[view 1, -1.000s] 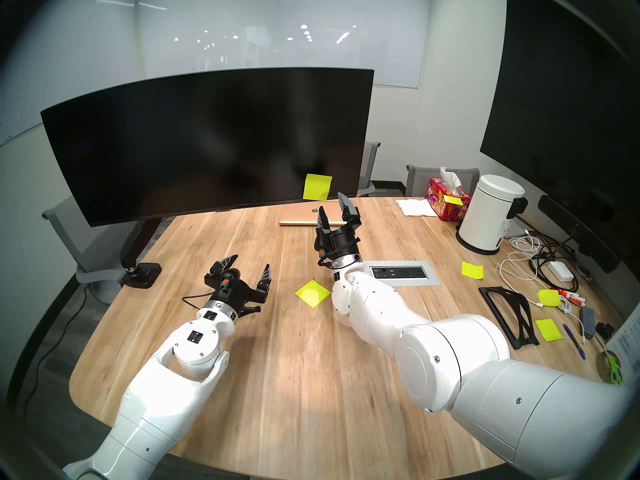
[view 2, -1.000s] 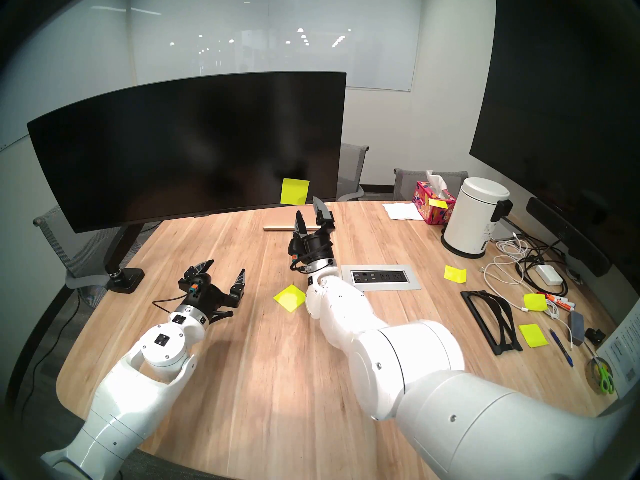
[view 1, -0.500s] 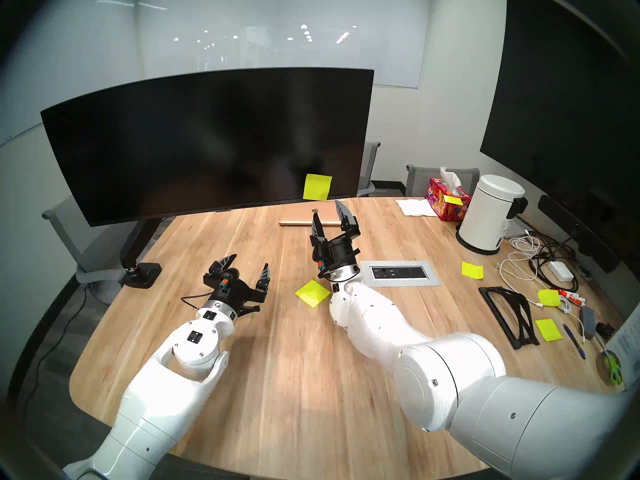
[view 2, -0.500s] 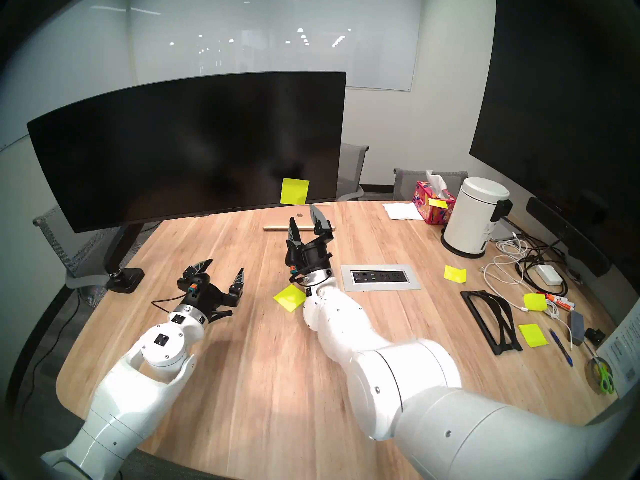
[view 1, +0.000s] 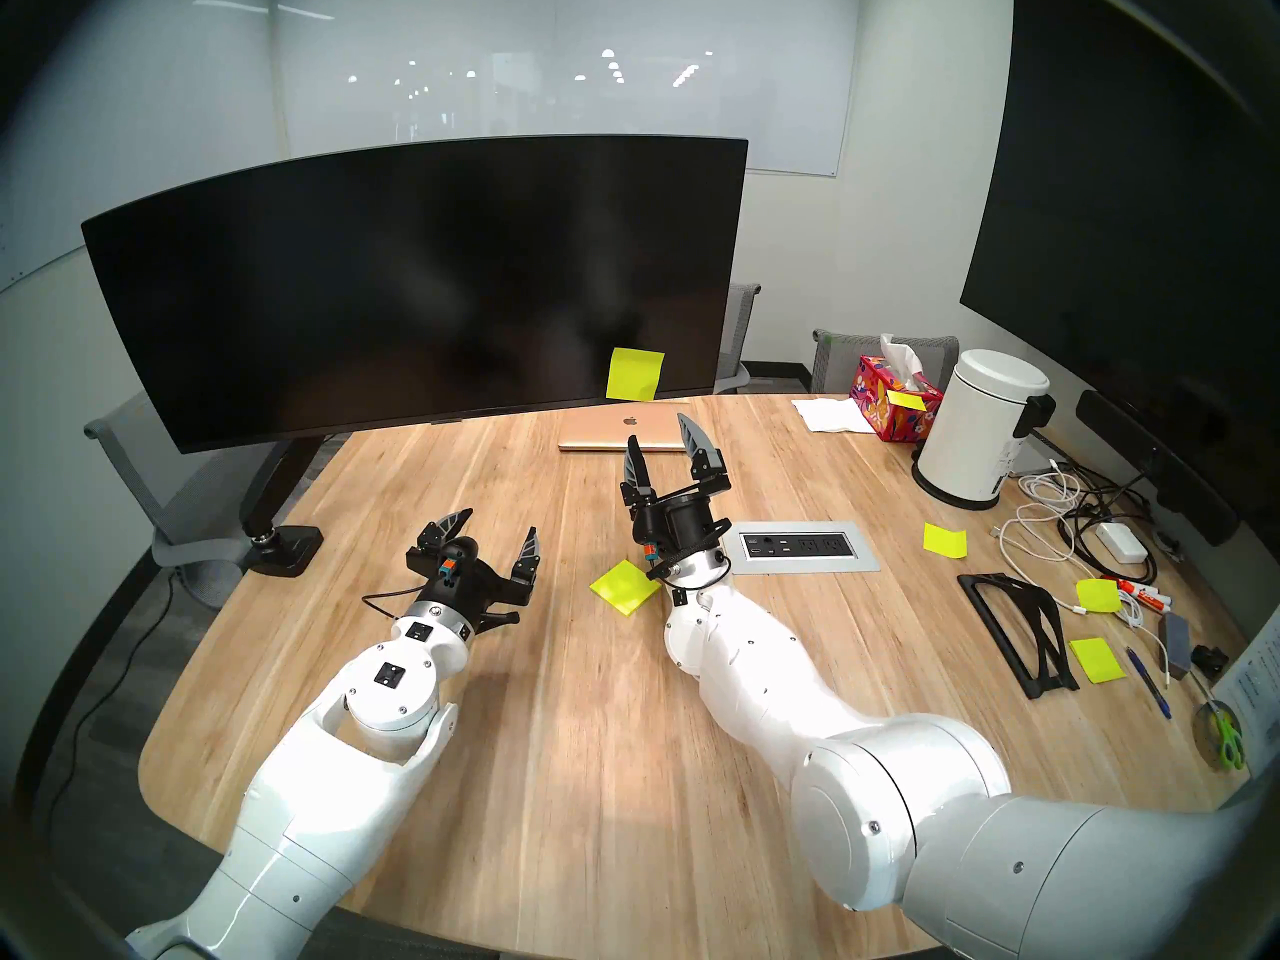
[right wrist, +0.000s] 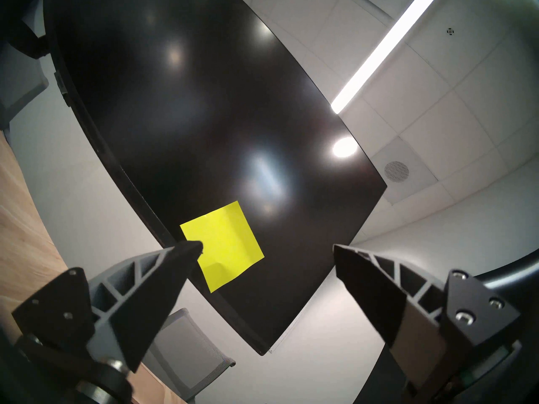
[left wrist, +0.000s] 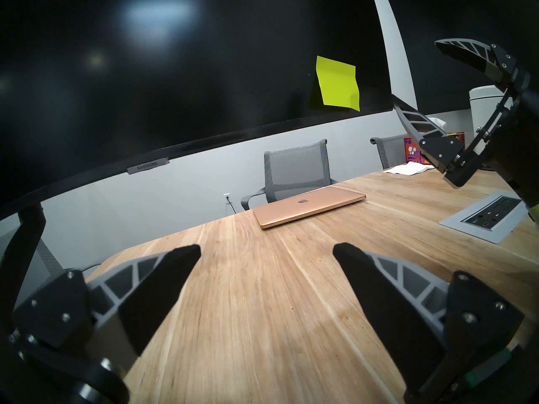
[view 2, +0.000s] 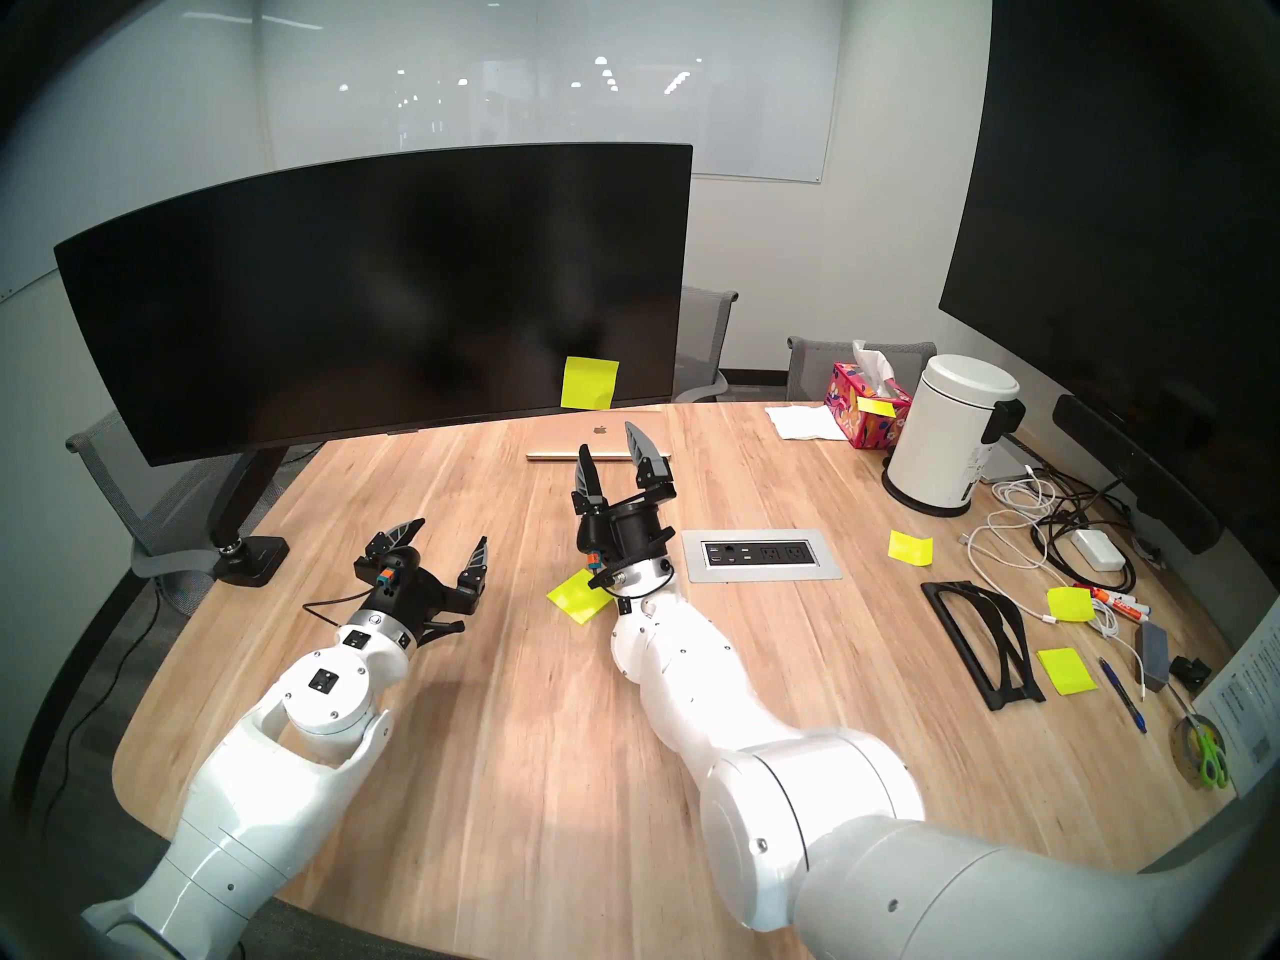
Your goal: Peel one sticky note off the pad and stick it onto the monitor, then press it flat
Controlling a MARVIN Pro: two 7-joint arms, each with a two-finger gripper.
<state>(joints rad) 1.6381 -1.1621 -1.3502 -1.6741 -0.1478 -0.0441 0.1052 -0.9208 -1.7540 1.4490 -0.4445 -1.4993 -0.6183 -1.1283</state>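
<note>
Sticky note: the single neon yellow-green square sticky note is stuck on the lower right part of the wide curved black monitor, its bottom edge reaching the lower bezel; a crease shows near one lower corner in the right wrist view.
Pad: the small square stack of neon yellow-green notes lies on the light wooden table between the two arms, its right corner hidden behind the right wrist.
Right gripper: the black right gripper is tilted upward toward the monitor, fingers spread wide and empty, apart from the note.
Left gripper: the black left gripper hangs level over the table, fingers spread wide, holding nothing.
Nearby: a closed rose-gold laptop lies under the monitor's right end, just beyond the right fingertips; a grey recessed power outlet panel sits just right of the right wrist.
Right side clutter: a white cylindrical bin, a pink floral tissue box, white cables and three loose yellow-green sheets lie well apart from the arms.
Left wrist view only: a readable "SAMSUNG" badge on the bezel.
Right wrist view only: the ceiling light strip above the monitor.
</note>
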